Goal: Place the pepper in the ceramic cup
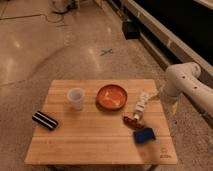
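You have it all left to do: the pepper (pixel 131 120) lies near the surface's (pixel 100 137) right edge, well apart from the ceramic cup (pixel 76 98). The hand (pixel 171 106) hangs beyond that edge; it is open.

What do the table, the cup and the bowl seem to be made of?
Table: light wood, matte, plank seams show. Cup: pale, smooth, ceramic or plastic, unclear. Bowl: orange, slight sheen, perhaps plastic. The gripper is off the table's right edge.
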`<action>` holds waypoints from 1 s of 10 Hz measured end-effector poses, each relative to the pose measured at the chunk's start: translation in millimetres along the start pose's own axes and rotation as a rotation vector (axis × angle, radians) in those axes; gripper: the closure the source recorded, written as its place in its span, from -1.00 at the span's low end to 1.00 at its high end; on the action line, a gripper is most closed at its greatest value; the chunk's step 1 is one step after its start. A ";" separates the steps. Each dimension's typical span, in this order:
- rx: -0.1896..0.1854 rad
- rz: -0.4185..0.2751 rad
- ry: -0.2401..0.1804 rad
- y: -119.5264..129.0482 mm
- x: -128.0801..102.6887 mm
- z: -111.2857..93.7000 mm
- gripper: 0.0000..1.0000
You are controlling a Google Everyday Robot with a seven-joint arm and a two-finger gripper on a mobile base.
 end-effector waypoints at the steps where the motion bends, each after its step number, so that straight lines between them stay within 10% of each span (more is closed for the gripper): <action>1: 0.008 -0.063 -0.011 -9.1 -10.1 3.2 -0.60; 10: 0.061 -0.588 -0.096 -48.2 -77.9 70.2 -0.60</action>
